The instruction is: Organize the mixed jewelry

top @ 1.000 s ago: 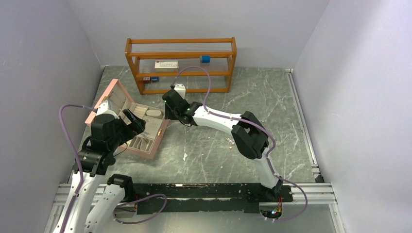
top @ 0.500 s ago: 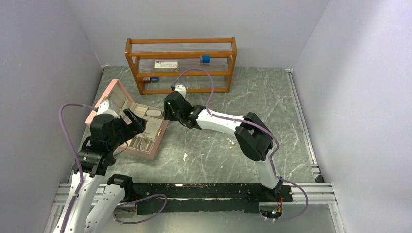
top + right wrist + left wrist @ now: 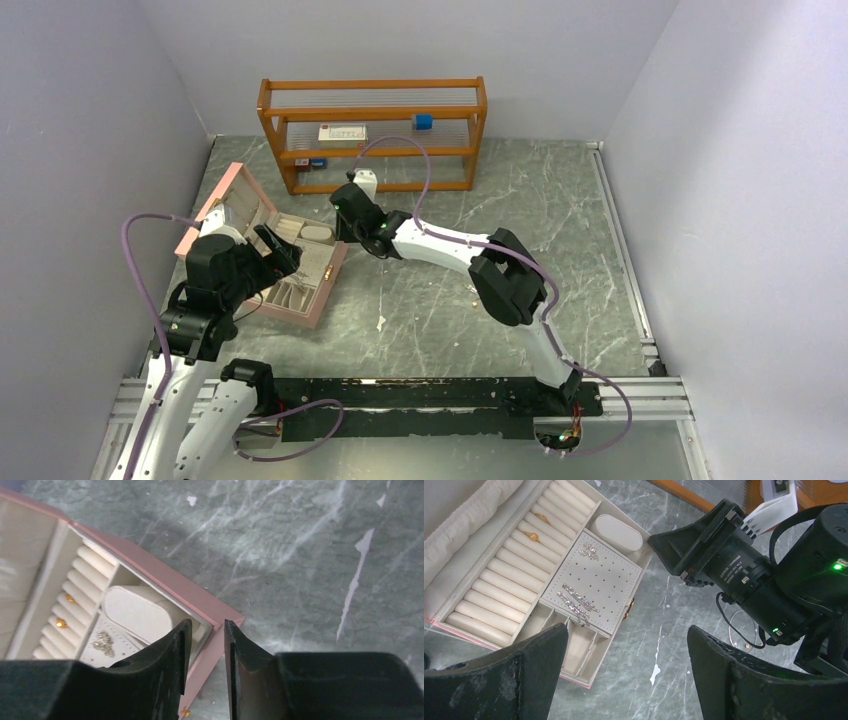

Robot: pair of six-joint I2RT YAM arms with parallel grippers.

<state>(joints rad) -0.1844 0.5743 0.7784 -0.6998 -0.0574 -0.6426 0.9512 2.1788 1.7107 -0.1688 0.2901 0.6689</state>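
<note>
1 pink jewelry box, 2 gold rings, 1 oval cushion, 1 wooden shelf, 2 robot arms

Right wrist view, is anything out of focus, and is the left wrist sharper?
Right wrist view: the black fingers near the lens are soft, the pink jewellery box slightly blurred. Left wrist view: its fingers blur, but the box's crystal earrings look crisp.

A pink jewelry box is found lying open at the left of the table, its lid tilted back. Two gold rings are seated among the cream ring rolls. Sparkling earrings are pinned to the perforated panel, beside an oval cushion.
</note>
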